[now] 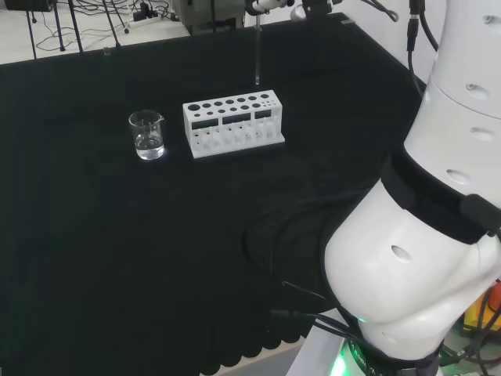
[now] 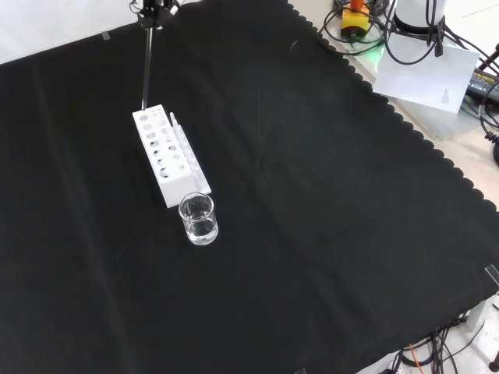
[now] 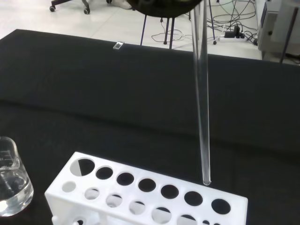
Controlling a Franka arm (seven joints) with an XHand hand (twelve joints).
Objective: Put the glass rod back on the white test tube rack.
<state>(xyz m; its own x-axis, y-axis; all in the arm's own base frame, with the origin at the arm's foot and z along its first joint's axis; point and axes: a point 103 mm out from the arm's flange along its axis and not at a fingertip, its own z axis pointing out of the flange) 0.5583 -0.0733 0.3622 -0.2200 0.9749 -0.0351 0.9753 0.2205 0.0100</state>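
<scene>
Wrist view, left to right: glass beaker (image 3: 10, 180) with a little clear liquid at the left edge, then the white test tube rack (image 3: 140, 197) with two rows of round holes, all empty as far as I can see. Glass rod (image 3: 201, 103) hangs close to vertical, its lower tip just above the rack's top, by the far row of holes near one end. Not in a hole yet.

Head view: beaker (image 1: 147, 135) to the left of the rack (image 1: 232, 124), apart from it, both on the black-cloth surface (image 1: 156, 258). Rod (image 1: 257, 51) runs straight up from above the rack's right end to the top edge.

Front view: beaker (image 2: 198, 218) nearest, rack (image 2: 165, 154) just behind it, rod (image 2: 146, 66) over the rack's far end.

Handling, my read: the rod is thin, stiff, light, smooth, so it's slippery and brittle. It will snap or chip if the tip jams on the rack face. Holding it at the upper end looks right; it keeps the lower length free to drop through a hole.

Hand (image 2: 156, 8): barely any of it in frame at the top edge, where the rod's upper end meets it. Presumably it carries the rod, but I cannot tell how far the fingers are closed.
</scene>
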